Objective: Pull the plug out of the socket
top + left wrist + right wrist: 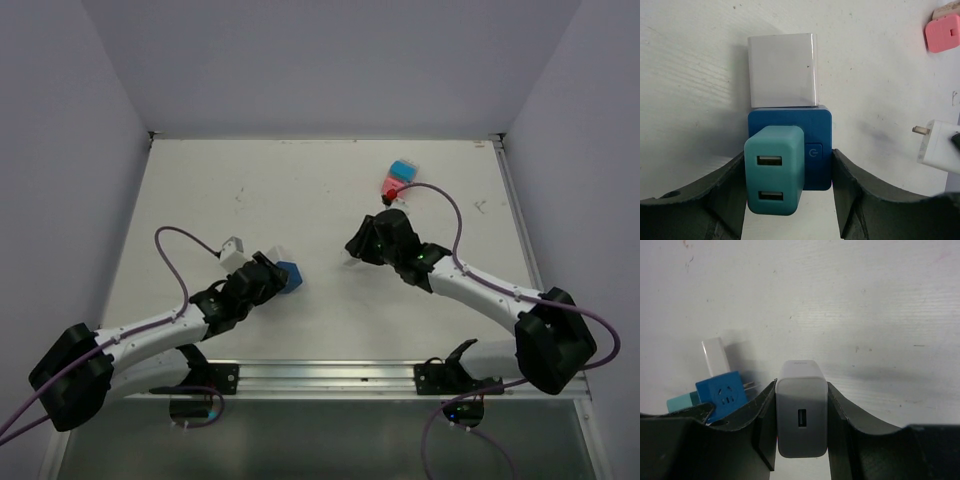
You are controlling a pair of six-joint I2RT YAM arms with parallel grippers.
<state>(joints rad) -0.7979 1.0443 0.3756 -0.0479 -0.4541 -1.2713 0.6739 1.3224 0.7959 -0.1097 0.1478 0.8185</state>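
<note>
My left gripper (788, 156) is shut on a blue cube socket (816, 127), one finger on each side. A teal two-port USB plug (774, 170) sits on the socket's near face. A white plug (783, 70) stands against its far side. In the top view the blue socket (291, 277) lies at the left gripper (272, 278). My right gripper (801, 386) is shut on a white USB charger plug (801, 412), held clear of the socket. That plug (937, 147) shows its bare prongs in the left wrist view. The right gripper (362, 243) hides it from above.
A pink socket (392, 186) with a light blue plug (403, 168) lies at the back right, also seen as the pink socket (942, 32). The small white cube by the left gripper is the arm's own wrist camera. Purple cables loop off both arms. Walls enclose the white table (300, 190).
</note>
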